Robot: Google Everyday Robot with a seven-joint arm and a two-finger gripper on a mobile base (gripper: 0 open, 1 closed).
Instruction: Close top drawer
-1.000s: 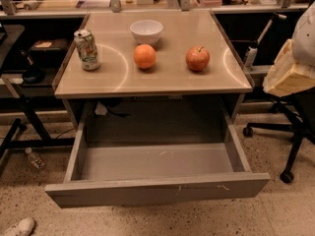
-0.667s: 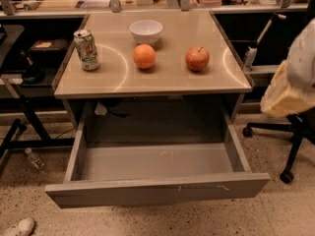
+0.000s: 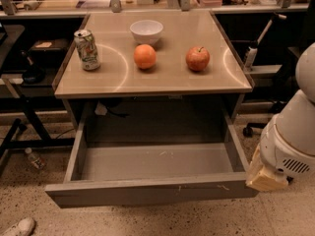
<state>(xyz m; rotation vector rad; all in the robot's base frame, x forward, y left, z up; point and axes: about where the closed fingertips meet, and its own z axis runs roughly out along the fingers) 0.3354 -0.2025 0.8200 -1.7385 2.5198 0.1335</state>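
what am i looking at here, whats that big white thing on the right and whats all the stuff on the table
This is one picture from a single camera looking down at the front of a tan-topped table. The big white rounded shape on the right is the robot's arm. The pale yellowish block at its lower end is its gripper, the part that pushes or grabs. It sits low, just beside the right front corner of the wide, shallow grey drawer, which is pulled far out. On the tabletop stand a green-and-white drinks can at the left, a small white bowl at the back, a round orange in the middle and a red apple to its right. The gripper does not appear to hold anything.
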